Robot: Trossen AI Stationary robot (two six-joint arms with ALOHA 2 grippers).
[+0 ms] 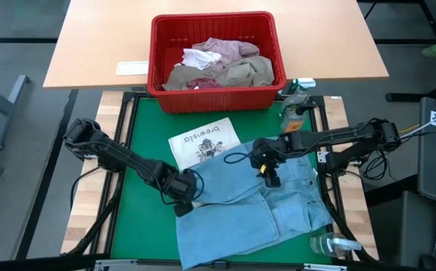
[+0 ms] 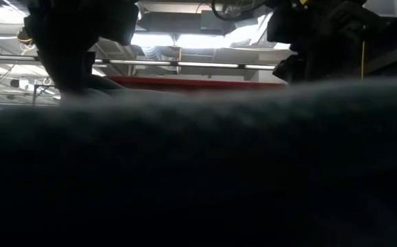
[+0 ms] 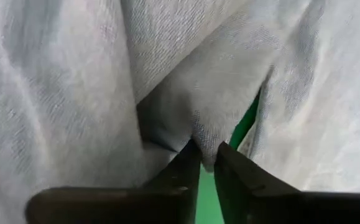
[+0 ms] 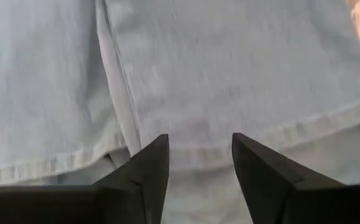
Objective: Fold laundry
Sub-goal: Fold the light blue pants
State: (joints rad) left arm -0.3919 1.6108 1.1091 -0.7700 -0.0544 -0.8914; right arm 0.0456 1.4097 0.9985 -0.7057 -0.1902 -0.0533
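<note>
Light blue denim jeans (image 1: 255, 207) lie folded on the green mat (image 1: 146, 128), filling its near right part. My left gripper (image 1: 184, 200) points down at the jeans' left edge, its fingers a narrow gap apart with a small fold of denim (image 3: 206, 149) between the tips. My right gripper (image 1: 269, 175) hovers open over the jeans' far part, its fingers standing either side of a hemmed edge (image 4: 198, 146). More laundry (image 1: 218, 64), pink, white and tan, lies heaped in the red basket (image 1: 157, 56). In the low view the denim (image 2: 198, 165) fills the foreground. My left gripper comes from above, pointing steeply down, with a fold at the jeans' left edge (image 3: 204, 142) between its fingertips. The fingers (image 3: 189, 163) stand slightly apart and green mat shows through the gap below the fold. They pinch the cloth, which is raised off the mat there.
A printed leaflet (image 1: 204, 143) lies on the mat just beyond the jeans. One spray bottle (image 1: 297, 92) stands at the mat's far right corner, another (image 1: 330, 245) lies at its near right. The basket sits on a wooden table (image 1: 97, 45) beyond the mat.
</note>
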